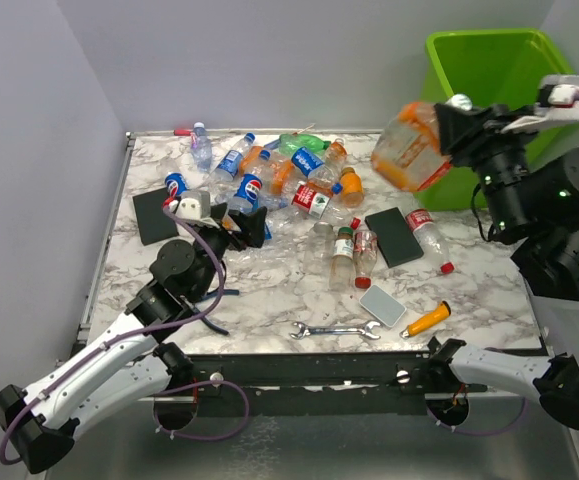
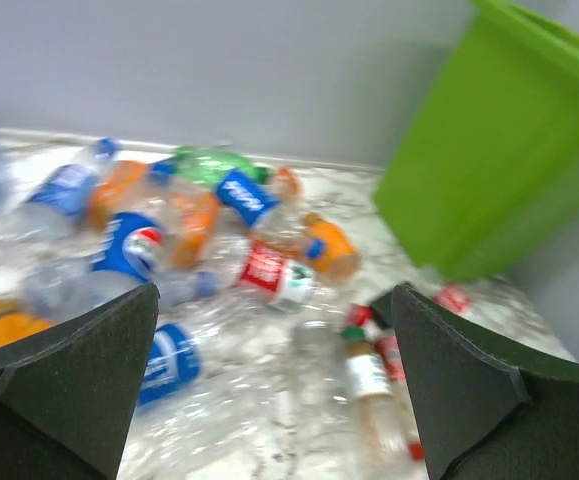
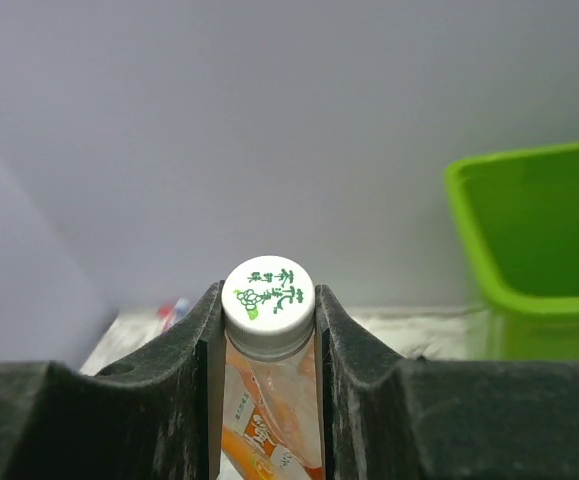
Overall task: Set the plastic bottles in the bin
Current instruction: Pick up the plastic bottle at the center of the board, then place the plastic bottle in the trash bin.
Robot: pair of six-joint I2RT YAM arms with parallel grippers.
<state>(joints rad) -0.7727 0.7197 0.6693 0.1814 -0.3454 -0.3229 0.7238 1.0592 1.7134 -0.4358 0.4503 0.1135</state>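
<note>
High in the air just left of the lime-green bin (image 1: pixel 489 75), my right gripper (image 1: pixel 456 122) is shut on the neck of an orange plastic bottle (image 1: pixel 409 146). The right wrist view shows its white cap (image 3: pixel 267 293) pinched between the fingers, with the bin (image 3: pixel 539 250) to the right. My left gripper (image 1: pixel 237 224) hangs open over the left middle of the table, nothing between its fingers (image 2: pixel 79 380). Several plastic bottles (image 1: pixel 279 170) lie heaped at the back of the table; the heap (image 2: pixel 169 230) also shows from the left wrist, with the bin (image 2: pixel 489 170) at right. Two small bottles (image 1: pixel 354 250) and a clear one (image 1: pixel 429 238) lie mid-table.
A wrench (image 1: pixel 334 330), an orange-handled screwdriver (image 1: pixel 427 320) and a grey slab (image 1: pixel 382 305) lie near the front edge. Black slabs sit at mid-right (image 1: pixel 393 236) and at left (image 1: pixel 155 215). A red-handled tool (image 1: pixel 183 131) rests at the back left. Walls close in left and behind.
</note>
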